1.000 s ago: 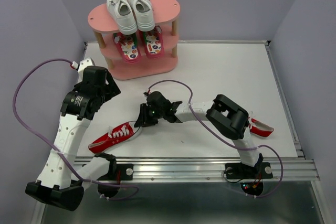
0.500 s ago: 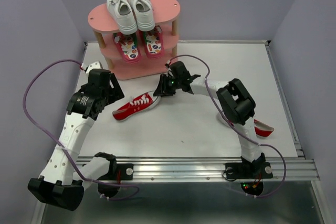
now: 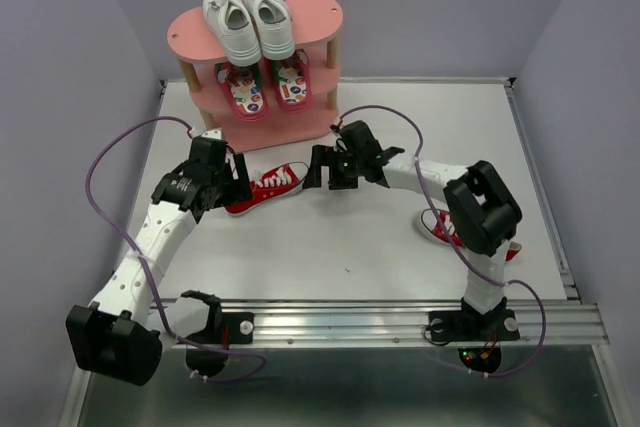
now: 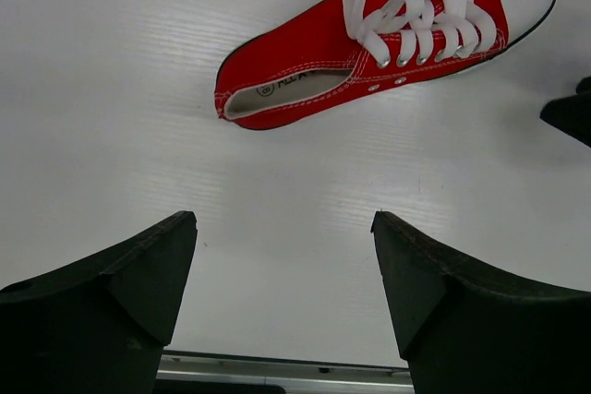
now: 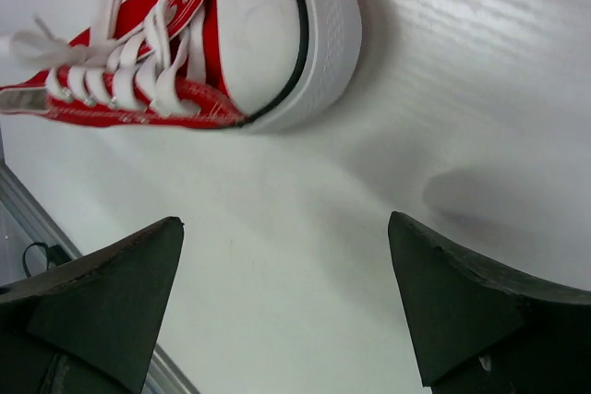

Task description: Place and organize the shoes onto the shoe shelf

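At the left, the left arm is bending out over the white worktop (image 3: 470, 137), and the left gripper (image 3: 232, 175) is hovering just beside the heel end of a red canvas sneaker (image 3: 268, 185). In the left wrist view that gripper (image 4: 284, 265) is standing wide open. Its two dark fingers (image 4: 120, 288) are spreading apart with only bare worktop showing between them. The sneaker (image 4: 379, 39) is lying ahead of them and apart from them, its opening and white laces facing up.

Behind this, at the back of the worktop, the pink shoe shelf (image 3: 315, 17) is standing near the wall. The white sneakers (image 3: 235, 22) are sitting side by side on its top board, and the flip-flops (image 3: 247, 95) are resting on the middle board beneath them.

Further right, the right gripper (image 3: 320, 169) is hanging just beside the toe end of the same red sneaker, opposite the left gripper. From the right wrist camera this gripper (image 5: 286, 283) is also gaping open, holding nothing. The sneaker (image 5: 185, 53) is lying beyond its fingers (image 5: 102, 302), its white toe cap pointing toward them without touching.

At the far right, a second red sneaker (image 3: 438, 228) is lying on the worktop, partly hidden behind the elbow of the right arm.
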Tool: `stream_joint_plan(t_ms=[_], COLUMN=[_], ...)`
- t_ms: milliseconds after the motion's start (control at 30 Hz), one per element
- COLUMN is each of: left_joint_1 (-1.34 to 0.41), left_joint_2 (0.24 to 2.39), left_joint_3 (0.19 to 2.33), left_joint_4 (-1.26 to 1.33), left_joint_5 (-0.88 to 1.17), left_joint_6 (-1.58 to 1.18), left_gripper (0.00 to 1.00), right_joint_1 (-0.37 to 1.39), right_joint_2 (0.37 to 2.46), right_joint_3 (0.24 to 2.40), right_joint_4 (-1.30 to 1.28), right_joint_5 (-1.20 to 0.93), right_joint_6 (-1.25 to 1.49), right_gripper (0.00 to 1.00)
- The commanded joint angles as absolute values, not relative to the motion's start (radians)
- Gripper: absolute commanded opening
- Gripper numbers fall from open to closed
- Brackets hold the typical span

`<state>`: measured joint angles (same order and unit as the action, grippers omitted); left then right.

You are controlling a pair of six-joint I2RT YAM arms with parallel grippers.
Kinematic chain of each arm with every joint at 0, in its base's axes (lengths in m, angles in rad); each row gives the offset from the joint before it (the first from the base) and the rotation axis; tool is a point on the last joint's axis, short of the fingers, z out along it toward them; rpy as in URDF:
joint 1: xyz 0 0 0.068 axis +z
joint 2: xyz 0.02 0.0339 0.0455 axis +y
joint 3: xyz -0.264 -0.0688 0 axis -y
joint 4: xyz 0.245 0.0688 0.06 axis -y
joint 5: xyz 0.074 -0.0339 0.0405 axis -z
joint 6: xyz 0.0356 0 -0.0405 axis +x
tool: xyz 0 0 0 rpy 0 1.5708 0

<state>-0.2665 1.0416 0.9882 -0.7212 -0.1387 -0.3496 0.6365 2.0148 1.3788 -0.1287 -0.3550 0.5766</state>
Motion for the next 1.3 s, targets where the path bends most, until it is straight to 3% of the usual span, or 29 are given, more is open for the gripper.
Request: stream_joint_plan(t_ms=[0,133,433,733,933,1100,1267], left_joint_1=[-0.284,-0.287,-0.285,-0.336,-0.532,-0.552,-0.554], left_joint_2=[1.1,1.215,1.371,1.375,1.275,1.289,1.313], left_joint_3=[0.996,1.029,0.937,0.836,0.876,0.928,1.018], left_joint_4=[-0.603,-0.586,-0.347,-0.362,-0.449,-0.535,-0.621], left_joint_5=[-0.119,-0.318,-0.327,-0.063,0.035,0.011,-0.15], left_joint_6=[-0.307,-0.377,-0.359,-0.409,-0.524,-0.519,-0.46], left_gripper=[0.9,0.92,0.95,0.9,0.88,0.88,0.88], right_joint_1=[0.634,0.634,0.634,0.634,0.634,0.634,0.634], right_joint_2=[1.821,1.645,1.346,1.289,1.295,1.301,1.295], right_joint_3=[1.225,1.069,0.908,0.942,0.96,0.965,0.953], right_joint_4=[-0.094,-0.092,-0.201,-0.258,-0.258,-0.256,-0.259], right_joint_5=[-0.238,-0.192,-0.028,0.034,0.043,0.043,0.043], right_joint_6=[0.594,0.636,0.641,0.629,0.624,0.63,0.638], right_gripper=[0.98,0.98,1.0,1.0,1.0,1.0,1.0])
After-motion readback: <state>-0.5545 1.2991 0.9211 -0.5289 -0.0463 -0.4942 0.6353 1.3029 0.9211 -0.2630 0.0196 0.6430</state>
